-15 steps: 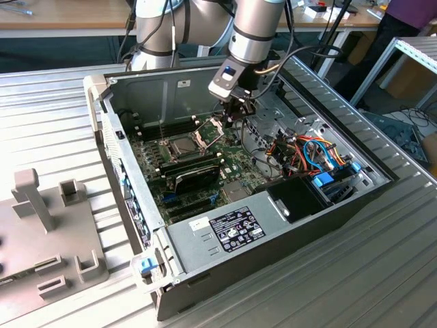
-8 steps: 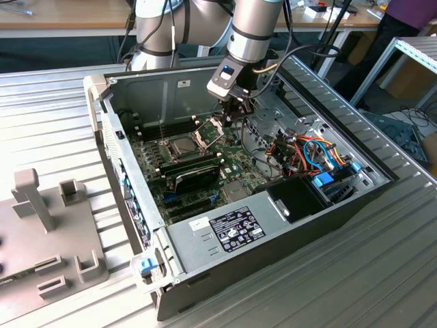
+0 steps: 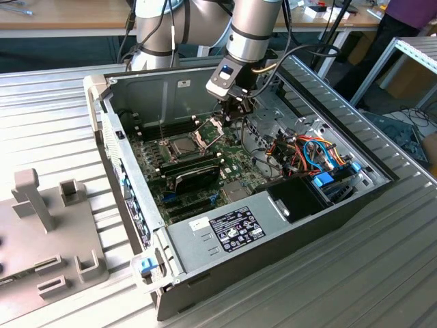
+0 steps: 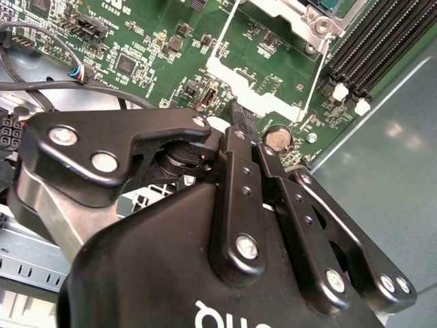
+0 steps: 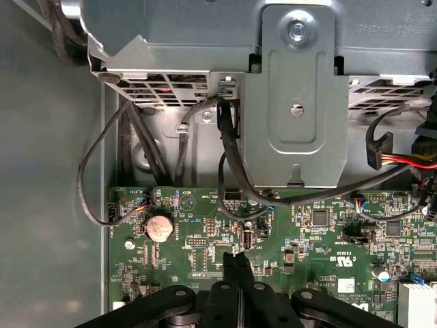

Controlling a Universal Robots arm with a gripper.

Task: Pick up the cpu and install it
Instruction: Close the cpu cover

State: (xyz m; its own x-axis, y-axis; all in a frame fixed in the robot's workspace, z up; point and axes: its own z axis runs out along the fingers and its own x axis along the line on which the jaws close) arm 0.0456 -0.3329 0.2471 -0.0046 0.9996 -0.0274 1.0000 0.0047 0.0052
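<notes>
The cpu [image 3: 183,145], a small silvery-grey square, lies flat in the dark socket on the green motherboard [image 3: 235,160] inside the open computer case. The socket's hinged metal frame [image 3: 212,126] stands tilted up beside it. My gripper [image 3: 232,117] hangs just off the frame's far edge, on the exterior view's right of the cpu. In both wrist views the black fingers [image 5: 235,263] are pressed together with nothing between them. Their tips [image 4: 235,116] sit close above the board next to the frame's silver edge [image 4: 256,96] and its thin wire lever [image 4: 311,75].
A coin battery [image 5: 158,227] and black memory slots [image 4: 382,41] lie near the fingertips. Black cables [image 5: 232,157] and a grey metal drive cage [image 5: 293,102] crowd the case wall. A black oblong module [image 3: 194,174] and the power supply [image 3: 225,229] sit nearer the front. A grey fixture [image 3: 41,239] stands outside.
</notes>
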